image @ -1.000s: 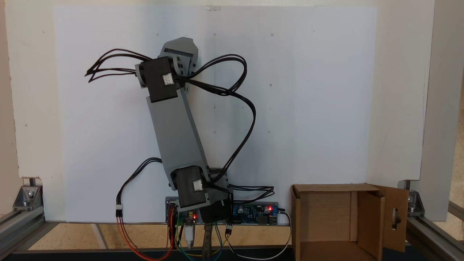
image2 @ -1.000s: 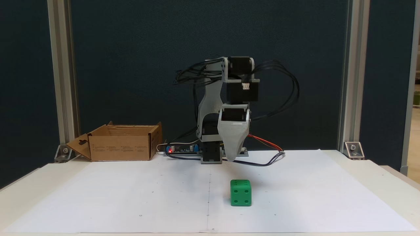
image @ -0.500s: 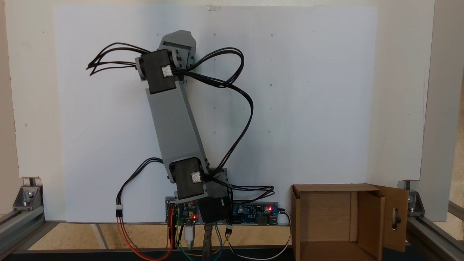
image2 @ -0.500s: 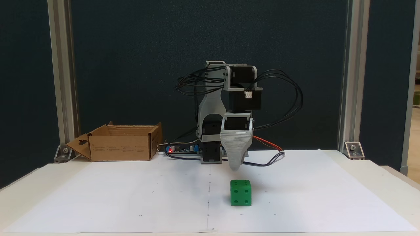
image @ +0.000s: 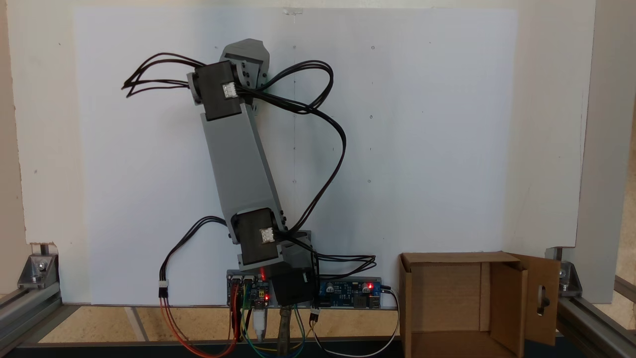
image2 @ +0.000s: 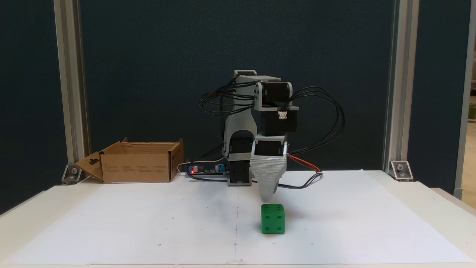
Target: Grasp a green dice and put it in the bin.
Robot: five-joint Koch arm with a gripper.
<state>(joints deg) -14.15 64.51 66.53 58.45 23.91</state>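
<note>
The green dice point(image2: 273, 219) sits on the white paper sheet, slightly right of centre, with a four-pip face toward the camera. My gripper point(image2: 268, 199) hangs point-down just above the dice's top and a little behind it, apart from it. One grey wedge-shaped jaw faces the camera and hides the other, so its opening is unreadable. From above, my gripper point(image: 243, 49) and the wrist motor cover the dice. The bin point(image2: 137, 169) is a brown cardboard box at the back left; from above the bin point(image: 452, 257) lies at the lower right, open, with a slotted flap.
A controller board point(image2: 204, 169) with red lights and loose cables point(image2: 301, 184) lies at the arm's base. Black cable loops point(image2: 331, 119) bulge from both sides of the wrist. Aluminium posts point(image2: 70, 93) stand at the table's back corners. White paper point(image2: 148, 223) covers the table.
The arm has reached farther out and dropped, bringing the gripper tip down to just above the dice. The dice and bin have not moved.
</note>
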